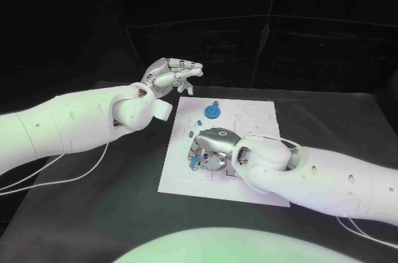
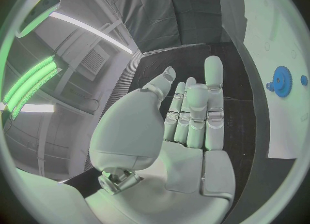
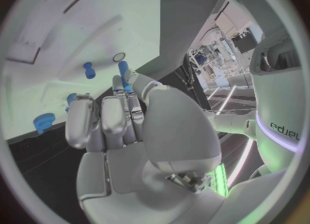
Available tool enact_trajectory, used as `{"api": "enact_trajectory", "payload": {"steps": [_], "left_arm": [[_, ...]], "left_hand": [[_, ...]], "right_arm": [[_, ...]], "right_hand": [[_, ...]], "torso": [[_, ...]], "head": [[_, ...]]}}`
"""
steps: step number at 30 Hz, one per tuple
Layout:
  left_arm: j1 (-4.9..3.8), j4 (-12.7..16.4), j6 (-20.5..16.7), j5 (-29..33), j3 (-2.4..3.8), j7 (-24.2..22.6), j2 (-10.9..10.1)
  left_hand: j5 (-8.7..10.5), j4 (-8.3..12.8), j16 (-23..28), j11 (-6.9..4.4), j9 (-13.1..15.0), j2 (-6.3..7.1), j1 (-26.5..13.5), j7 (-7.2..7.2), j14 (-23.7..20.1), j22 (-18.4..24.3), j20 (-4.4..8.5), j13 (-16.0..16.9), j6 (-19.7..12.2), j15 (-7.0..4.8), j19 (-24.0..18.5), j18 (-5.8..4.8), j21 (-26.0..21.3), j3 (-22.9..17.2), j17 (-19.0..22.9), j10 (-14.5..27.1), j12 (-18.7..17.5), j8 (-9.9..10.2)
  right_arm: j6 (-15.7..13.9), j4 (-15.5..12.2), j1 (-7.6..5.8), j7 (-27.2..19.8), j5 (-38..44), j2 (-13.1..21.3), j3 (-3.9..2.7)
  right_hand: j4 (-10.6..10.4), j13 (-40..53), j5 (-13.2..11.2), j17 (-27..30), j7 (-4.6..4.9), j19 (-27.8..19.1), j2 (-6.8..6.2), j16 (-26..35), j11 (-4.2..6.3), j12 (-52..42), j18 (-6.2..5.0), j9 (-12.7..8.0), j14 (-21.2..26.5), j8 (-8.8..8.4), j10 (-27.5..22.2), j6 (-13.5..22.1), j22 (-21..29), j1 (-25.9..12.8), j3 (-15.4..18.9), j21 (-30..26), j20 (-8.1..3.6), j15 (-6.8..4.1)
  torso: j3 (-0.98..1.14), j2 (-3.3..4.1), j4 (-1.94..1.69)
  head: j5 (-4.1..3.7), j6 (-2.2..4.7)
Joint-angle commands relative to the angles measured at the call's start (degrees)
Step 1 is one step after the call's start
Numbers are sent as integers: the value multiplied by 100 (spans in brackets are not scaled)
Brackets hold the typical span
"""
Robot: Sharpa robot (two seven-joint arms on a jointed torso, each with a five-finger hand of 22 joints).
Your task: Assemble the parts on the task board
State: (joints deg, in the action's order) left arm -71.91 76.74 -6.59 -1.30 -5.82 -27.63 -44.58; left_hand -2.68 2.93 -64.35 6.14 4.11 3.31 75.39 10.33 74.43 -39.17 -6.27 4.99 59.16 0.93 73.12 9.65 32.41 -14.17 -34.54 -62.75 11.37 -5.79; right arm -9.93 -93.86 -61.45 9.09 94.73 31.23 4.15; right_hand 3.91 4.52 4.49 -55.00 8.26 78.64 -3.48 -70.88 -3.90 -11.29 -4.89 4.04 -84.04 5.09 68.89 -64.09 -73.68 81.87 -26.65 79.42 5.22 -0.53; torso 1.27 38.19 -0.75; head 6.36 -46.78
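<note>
Head view first: closest to the camera, the right hand is seen held above the flat white rectangular task board, palm down over its middle, with small blue plastic parts tucked under the fingers. Whether anything is actually pinched can't be told from here. A blue round gear-like part is sat on the board's far half, well apart from that hand. The left hand is held up above the black table past the board's far left corner, fingers apart, nothing in it.

Left wrist view: the left hand's fingers are partly bent and empty, with the blue gear seen off to the side on the board.

Right wrist view: the right hand's fingers are curled down above the board, and a short blue peg is right at a fingertip; held or only touched, can't be told. Another small blue peg is stood just beside it, and a blue toothed piece is near the board's edge.
</note>
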Motion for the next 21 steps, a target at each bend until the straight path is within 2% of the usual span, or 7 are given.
{"api": "enact_trajectory", "payload": {"steps": [1,12,21], "left_arm": [[-10,-2,60,22,5,-35,10],[-10,-9,65,22,5,-29,13],[-10,-12,69,22,5,-26,11]], "left_hand": [[-22,12,38,0,-6,-2,53,1,-44,6,-19,-9,-55,2,-29,78,-19,36,6,33,39,-22],[-22,12,38,0,-6,-2,53,1,-44,6,-19,-9,-55,2,-29,78,-19,36,6,33,39,-22],[-22,12,38,0,-6,-2,53,1,-44,6,-19,-9,-55,2,-29,78,-19,36,6,33,39,-22]], "right_arm": [[284,-1,-4,26,160,-16,0],[485,15,-2,152,302,-9,1],[473,5,0,250,455,-10,1]], "right_hand": [[-18,6,29,-3,31,-12,-18,-22,-30,40,79,5,-66,-24,-7,-9,-2,-58,-6,-9,39,1],[-20,8,33,6,29,-14,-24,-18,-29,43,79,6,-64,-24,-3,-14,-1,-71,-1,-10,41,1],[-22,9,34,12,29,-16,-25,-16,-28,44,78,7,-63,-24,-1,-15,0,-78,1,-11,42,1]], "torso": [[0,3,7],[-2,-1,0],[-2,-3,8]], "head": [[7,-13],[6,-30],[12,-35]]}}
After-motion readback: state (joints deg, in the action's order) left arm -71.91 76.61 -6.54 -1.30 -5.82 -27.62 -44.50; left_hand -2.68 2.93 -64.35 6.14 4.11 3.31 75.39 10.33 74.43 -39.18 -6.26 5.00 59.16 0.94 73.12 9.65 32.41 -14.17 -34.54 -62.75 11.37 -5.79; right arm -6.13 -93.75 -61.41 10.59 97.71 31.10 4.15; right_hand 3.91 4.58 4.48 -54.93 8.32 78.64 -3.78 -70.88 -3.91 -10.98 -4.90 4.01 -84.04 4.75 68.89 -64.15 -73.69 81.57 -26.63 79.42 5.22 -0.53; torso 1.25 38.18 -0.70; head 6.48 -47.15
